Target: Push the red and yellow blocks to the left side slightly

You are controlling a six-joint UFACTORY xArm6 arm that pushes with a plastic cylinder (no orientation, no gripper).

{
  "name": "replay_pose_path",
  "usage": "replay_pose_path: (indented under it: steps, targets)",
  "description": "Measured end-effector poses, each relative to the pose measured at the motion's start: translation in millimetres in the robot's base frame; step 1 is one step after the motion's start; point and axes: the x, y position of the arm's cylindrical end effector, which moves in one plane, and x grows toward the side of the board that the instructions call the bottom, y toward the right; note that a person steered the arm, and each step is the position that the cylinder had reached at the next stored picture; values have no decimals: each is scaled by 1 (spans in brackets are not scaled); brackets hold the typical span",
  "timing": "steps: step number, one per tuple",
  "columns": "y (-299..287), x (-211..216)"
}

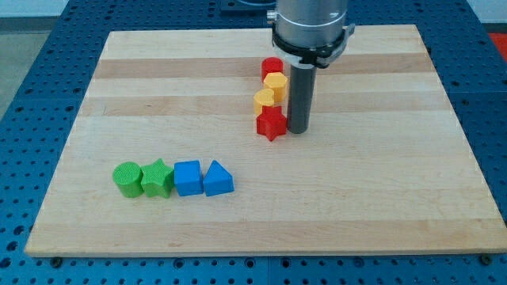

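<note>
Four blocks stand in a short column near the board's top middle: a red cylinder [272,68], a yellow hexagonal block [275,83], a second yellow block [264,99], and a red star [271,123] at the column's lower end. My tip [299,130] rests on the board just to the right of the red star, touching it or nearly so. The rod rises right of the two yellow blocks.
A row of blocks lies at the lower left: a green cylinder [126,177], a green star [157,178], a blue cube [188,177] and a blue triangular block [218,179]. The wooden board [380,198] sits on a blue perforated table.
</note>
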Motion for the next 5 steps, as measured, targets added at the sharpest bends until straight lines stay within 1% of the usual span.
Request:
replay_pose_path:
  steps: [1, 2, 3, 4, 5]
  targets:
    - [-8, 0]
    - [-1, -1]
    - [26, -32]
    - [29, -63]
    - [29, -80]
